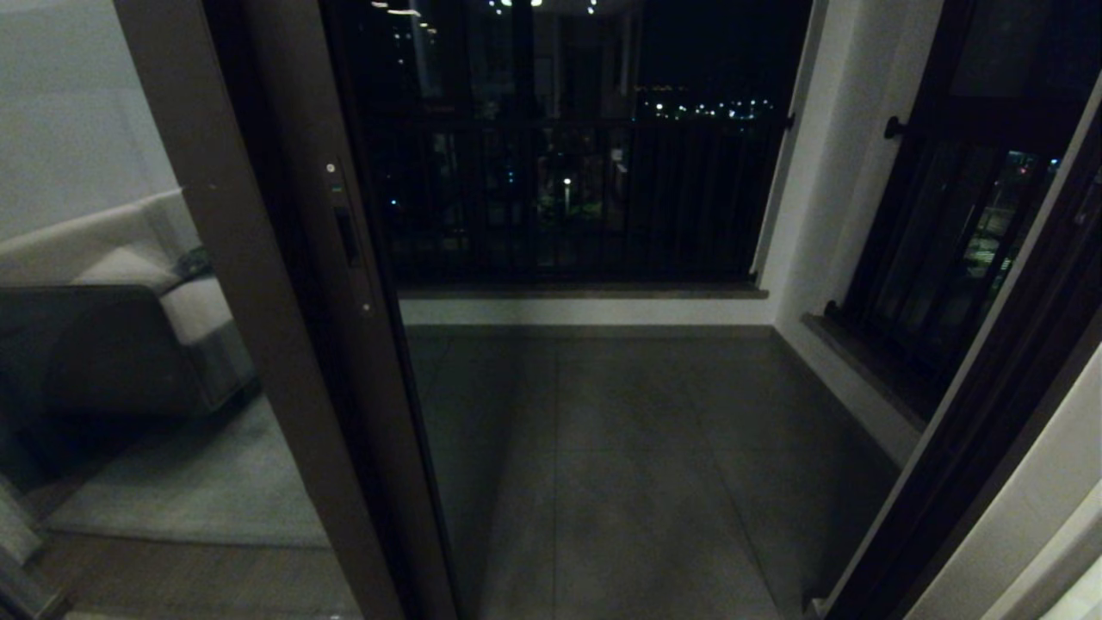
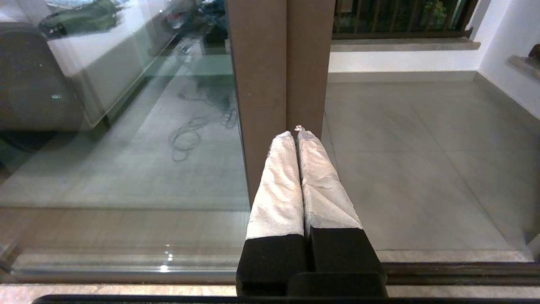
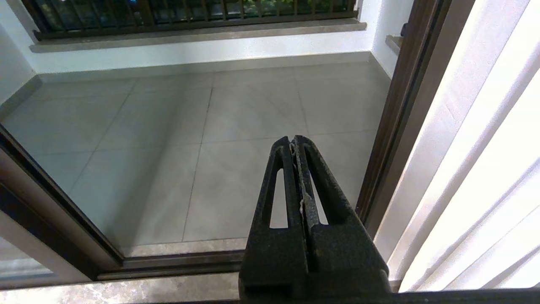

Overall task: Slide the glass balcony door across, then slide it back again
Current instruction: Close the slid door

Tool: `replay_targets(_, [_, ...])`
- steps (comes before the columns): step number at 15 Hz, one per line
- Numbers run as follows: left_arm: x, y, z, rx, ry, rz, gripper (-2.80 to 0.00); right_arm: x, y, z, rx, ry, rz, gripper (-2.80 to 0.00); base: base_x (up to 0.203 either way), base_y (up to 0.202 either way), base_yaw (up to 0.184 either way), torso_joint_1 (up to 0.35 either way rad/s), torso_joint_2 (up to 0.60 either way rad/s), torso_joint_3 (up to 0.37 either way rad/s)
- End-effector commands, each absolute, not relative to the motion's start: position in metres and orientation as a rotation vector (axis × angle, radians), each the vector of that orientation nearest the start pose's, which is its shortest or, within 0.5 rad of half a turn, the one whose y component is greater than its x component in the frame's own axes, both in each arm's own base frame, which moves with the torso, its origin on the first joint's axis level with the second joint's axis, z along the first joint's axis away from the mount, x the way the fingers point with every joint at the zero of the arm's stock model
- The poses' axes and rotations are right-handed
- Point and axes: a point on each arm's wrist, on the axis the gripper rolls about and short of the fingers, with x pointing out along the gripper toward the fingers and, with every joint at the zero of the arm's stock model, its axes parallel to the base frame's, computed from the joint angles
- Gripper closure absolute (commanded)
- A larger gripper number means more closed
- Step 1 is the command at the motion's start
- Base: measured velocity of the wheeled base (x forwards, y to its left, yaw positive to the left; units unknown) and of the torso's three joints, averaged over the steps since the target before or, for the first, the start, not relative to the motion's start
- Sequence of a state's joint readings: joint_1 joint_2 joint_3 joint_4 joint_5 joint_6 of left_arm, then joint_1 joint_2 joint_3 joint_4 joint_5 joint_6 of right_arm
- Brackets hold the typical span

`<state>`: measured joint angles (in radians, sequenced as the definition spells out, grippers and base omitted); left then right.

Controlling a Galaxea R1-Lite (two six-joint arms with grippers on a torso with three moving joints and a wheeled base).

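Note:
The glass balcony door [image 1: 284,362] stands at the left of the doorway, its dark brown edge stile carrying a recessed slot handle [image 1: 349,237]. The opening to its right is wide. Neither gripper shows in the head view. In the left wrist view my left gripper [image 2: 294,133], its fingers wrapped in white, is shut and empty. It points at the foot of two brown stiles standing side by side [image 2: 310,63], a little short of them. My right gripper [image 3: 293,139] is shut and empty, low over the threshold near the doorway's right side.
Grey balcony tiles [image 1: 620,448] lie beyond the floor track [image 3: 168,264]. A barred railing [image 1: 568,198] and white walls close the balcony. The dark right door frame [image 3: 392,126] and a white curtain [image 3: 472,169] stand beside my right gripper. A sofa [image 1: 103,344] shows in the glass.

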<state>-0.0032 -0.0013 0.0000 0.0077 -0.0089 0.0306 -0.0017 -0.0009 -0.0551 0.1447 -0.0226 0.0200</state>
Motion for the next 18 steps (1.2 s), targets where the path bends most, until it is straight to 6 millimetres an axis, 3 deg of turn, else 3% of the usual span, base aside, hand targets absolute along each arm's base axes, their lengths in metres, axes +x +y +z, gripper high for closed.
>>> replay_targets(1, [-0.0229, -0.0001, 0.0747, 0.031, 0.006, -0.012, 0.0, -0.0277, -0.0005, 0.0757, 0.02, 0.09, -0.025, 0.0, 0.0, 0.0, 0.0, 0.0, 0.0, 0.0])
replay_targets(18, [-0.0229, -0.0001, 0.0747, 0.031, 0.006, -0.012, 0.0, -0.0277, -0.0006, 0.0757, 0.029, 0.09, -0.031, 0.0, 0.0, 0.0, 0.0, 0.0, 0.0, 0.0])
